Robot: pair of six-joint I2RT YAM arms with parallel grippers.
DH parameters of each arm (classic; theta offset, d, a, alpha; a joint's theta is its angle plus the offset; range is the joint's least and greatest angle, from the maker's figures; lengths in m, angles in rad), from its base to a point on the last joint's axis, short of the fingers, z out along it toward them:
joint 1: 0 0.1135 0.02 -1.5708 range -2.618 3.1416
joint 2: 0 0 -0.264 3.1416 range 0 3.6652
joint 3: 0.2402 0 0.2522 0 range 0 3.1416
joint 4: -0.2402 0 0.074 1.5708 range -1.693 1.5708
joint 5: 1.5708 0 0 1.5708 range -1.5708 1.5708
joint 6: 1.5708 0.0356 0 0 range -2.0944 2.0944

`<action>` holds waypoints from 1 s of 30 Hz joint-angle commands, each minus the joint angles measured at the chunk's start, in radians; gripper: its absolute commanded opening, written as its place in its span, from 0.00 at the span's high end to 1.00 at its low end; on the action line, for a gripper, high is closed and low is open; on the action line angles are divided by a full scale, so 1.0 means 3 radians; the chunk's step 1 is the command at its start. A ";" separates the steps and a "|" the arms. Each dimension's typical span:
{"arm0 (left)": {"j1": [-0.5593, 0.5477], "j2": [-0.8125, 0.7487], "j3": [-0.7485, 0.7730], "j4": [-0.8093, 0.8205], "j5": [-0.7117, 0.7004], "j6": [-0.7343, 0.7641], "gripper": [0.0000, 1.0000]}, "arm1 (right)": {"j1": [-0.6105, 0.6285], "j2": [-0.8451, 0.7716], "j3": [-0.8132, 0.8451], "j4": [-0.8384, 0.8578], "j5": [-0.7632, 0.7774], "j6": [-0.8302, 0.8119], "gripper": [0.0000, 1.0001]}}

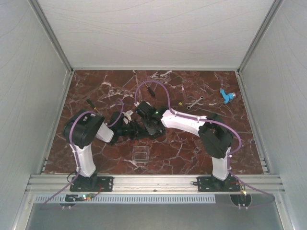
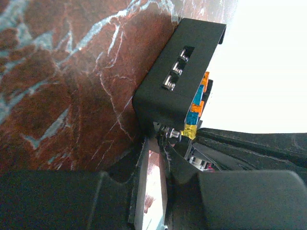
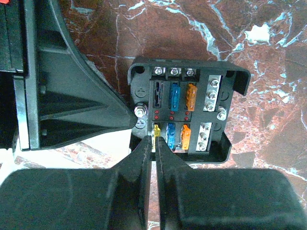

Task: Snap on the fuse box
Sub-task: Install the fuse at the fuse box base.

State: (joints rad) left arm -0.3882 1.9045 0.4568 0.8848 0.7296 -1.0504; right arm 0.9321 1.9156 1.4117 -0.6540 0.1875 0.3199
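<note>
At the centre of the counter (image 1: 201, 153) the fuse box (image 3: 188, 111) lies uncovered, the left tool (image 2: 156, 143) clamped on its edge, the right tool (image 3: 154, 143) closed together at its fuses; I judge the clear lid (image 1: 139, 154), lower in the frame, must next be fetched and pressed on.

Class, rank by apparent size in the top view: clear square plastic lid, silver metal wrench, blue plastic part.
1. Clear square plastic lid.
2. Blue plastic part and silver metal wrench look alike.
</note>
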 commanded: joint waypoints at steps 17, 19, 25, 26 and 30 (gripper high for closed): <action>-0.0059 0.0037 0.0028 -0.0079 -0.0129 0.0060 0.87 | 0.0036 0.0309 -0.0262 -0.0258 -0.0261 0.0193 1.00; -0.0066 0.0035 0.0032 -0.0080 -0.0128 0.0060 0.87 | 0.0041 0.0349 -0.0263 -0.0250 -0.0295 0.0170 1.00; -0.0071 0.0026 0.0032 -0.0081 -0.0131 0.0060 0.87 | 0.0069 0.0481 -0.0210 -0.0140 -0.0485 0.0119 1.00; -0.0071 0.0025 0.0031 -0.0081 -0.0131 0.0060 0.87 | 0.0066 0.0518 -0.0185 -0.0143 -0.0483 0.0107 1.00; -0.0076 0.0025 0.0030 -0.0081 -0.0128 0.0060 0.87 | 0.0066 0.0638 -0.0099 -0.0122 -0.0525 0.0062 1.00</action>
State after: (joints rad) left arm -0.3893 1.9045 0.4568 0.8848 0.7288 -1.0508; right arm 0.9321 1.9549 1.4303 -0.6777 0.1684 0.3283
